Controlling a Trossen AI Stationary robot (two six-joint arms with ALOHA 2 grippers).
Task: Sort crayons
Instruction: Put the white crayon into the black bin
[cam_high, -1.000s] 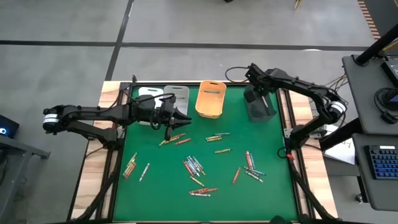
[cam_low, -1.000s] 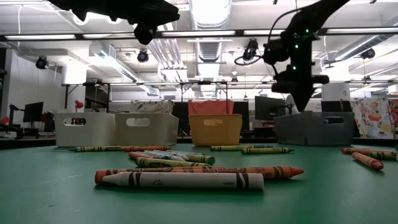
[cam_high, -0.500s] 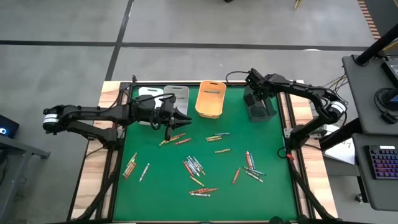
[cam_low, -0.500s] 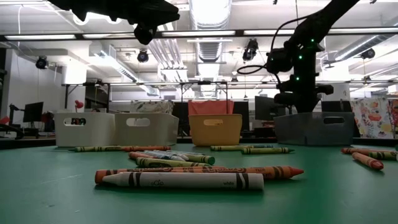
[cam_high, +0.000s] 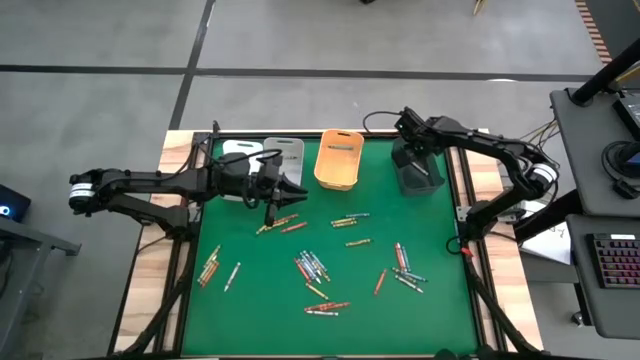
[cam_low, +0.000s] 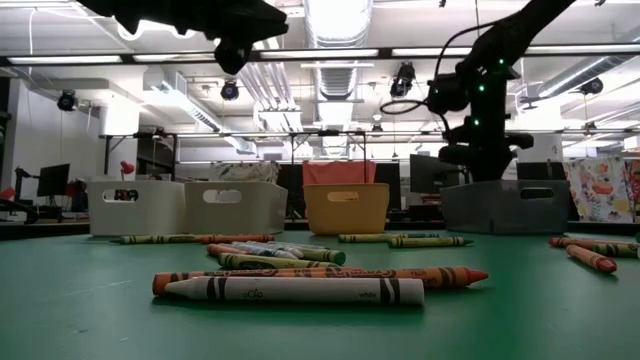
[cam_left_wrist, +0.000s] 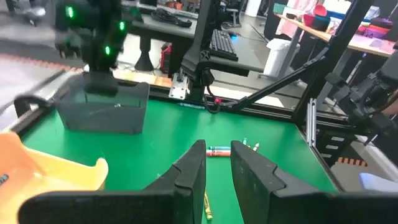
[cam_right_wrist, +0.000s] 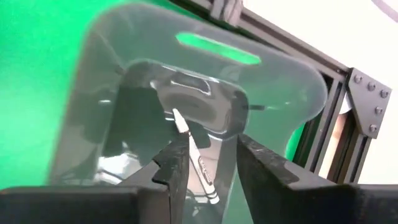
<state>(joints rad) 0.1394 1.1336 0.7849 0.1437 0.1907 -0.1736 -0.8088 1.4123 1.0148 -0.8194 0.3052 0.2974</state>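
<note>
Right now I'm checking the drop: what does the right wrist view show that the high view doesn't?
Only the right wrist view shows close up a white crayon between the open fingers of the right gripper, inside the bin. Only the high view shows the scattered crayons and the left gripper. Both show the dark grey bin.

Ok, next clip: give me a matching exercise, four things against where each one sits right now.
Things:
1. right claw
2. left claw
3. orange bin
4. white crayon

Places:
A. between the grey bin and the dark bin
B. over the dark bin
C. on the green mat, nearest the low camera
D. above the mat, in front of the grey bin

Pairs: 1-B, 2-D, 3-A, 4-C
</note>
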